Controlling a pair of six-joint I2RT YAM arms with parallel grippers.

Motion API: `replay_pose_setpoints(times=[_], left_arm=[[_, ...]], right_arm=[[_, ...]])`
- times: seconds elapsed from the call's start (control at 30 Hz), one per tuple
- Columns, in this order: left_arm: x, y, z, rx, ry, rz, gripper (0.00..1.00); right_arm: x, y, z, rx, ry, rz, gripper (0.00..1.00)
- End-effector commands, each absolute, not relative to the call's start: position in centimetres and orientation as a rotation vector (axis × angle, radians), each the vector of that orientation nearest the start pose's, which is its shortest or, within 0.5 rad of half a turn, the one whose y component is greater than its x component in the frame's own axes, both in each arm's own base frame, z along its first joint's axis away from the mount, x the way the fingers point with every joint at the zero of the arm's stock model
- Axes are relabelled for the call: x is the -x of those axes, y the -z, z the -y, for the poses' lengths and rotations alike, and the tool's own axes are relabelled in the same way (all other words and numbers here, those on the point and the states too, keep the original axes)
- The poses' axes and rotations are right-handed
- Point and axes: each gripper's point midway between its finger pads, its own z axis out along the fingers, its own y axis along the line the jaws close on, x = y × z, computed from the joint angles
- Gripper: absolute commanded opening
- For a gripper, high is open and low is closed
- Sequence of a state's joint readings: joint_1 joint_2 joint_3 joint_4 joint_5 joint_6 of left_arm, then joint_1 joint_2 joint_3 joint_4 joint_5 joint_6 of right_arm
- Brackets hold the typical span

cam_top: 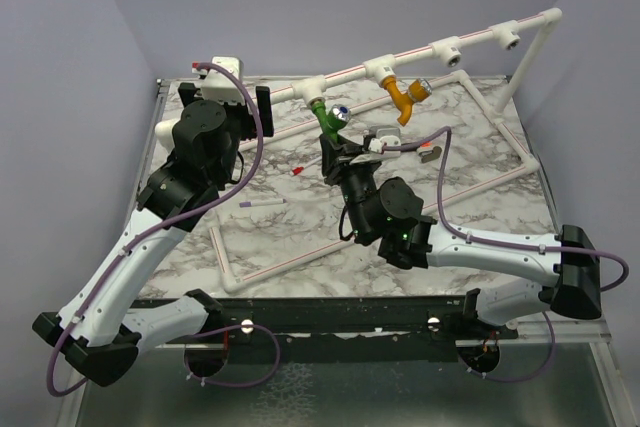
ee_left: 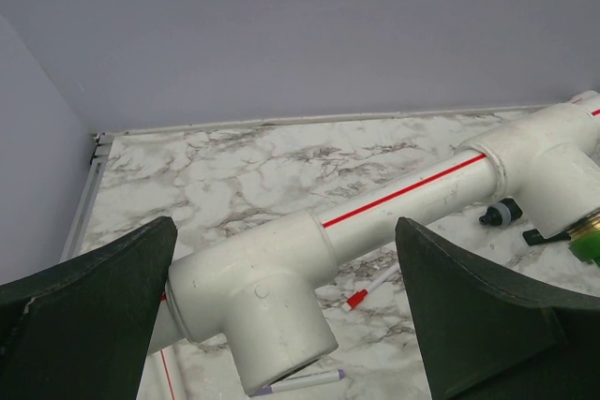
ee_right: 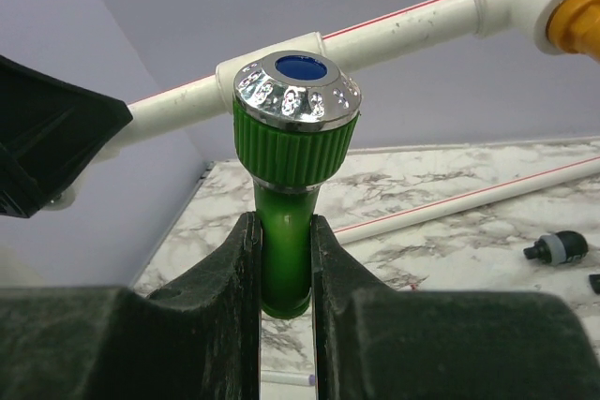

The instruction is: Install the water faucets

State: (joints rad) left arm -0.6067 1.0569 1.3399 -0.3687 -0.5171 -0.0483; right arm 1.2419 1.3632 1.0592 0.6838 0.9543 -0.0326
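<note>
The bright green water faucet [cam_top: 328, 122] hangs under the second T-socket of the white red-striped pipe frame [cam_top: 350, 69], its upper end at the socket's mouth. My right gripper [cam_top: 335, 147] is shut on its spout [ee_right: 285, 250], below the silvery blue-centred cap [ee_right: 296, 91]. The mustard-orange faucet [cam_top: 408, 95] sits in the following socket along the rail [ee_right: 577, 21]. My left gripper [cam_top: 255, 107] is open, its fingers on either side of the rail's left end socket [ee_left: 272, 297], holding nothing. A sliver of the green faucet [ee_left: 589, 245] shows at the left wrist view's right edge.
A purple pen [cam_top: 262, 204] and a red-capped pen [cam_top: 305, 167] lie on the marble tabletop inside the frame's base pipes. A small black fitting [ee_right: 556, 248] rests on the marble to the right. Grey walls close the back and sides.
</note>
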Motion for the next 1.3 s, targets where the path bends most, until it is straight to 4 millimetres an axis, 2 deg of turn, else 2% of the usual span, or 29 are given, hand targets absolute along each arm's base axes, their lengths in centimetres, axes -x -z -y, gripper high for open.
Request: replay_pose_setpoints(times=[0.0, 0.87, 1.27], left_arm=[[-30.6, -35.6, 13.0, -0.164, 0.066, -1.816, 0.99], [-29.6, -35.6, 13.6, -0.192, 0.065, -1.801, 0.99], [-29.1, -35.7, 14.1, -0.205, 0.077, -1.797, 0.99]], right_arm=[[-26.0, -40.2, -32.1, -0.19, -0.621, -1.346, 0.01], [-26.8, -37.4, -31.2, -0.721, -0.974, -1.388, 0.0], [-27.0, -34.8, -30.9, -0.993, -1.107, -1.425, 0.01]])
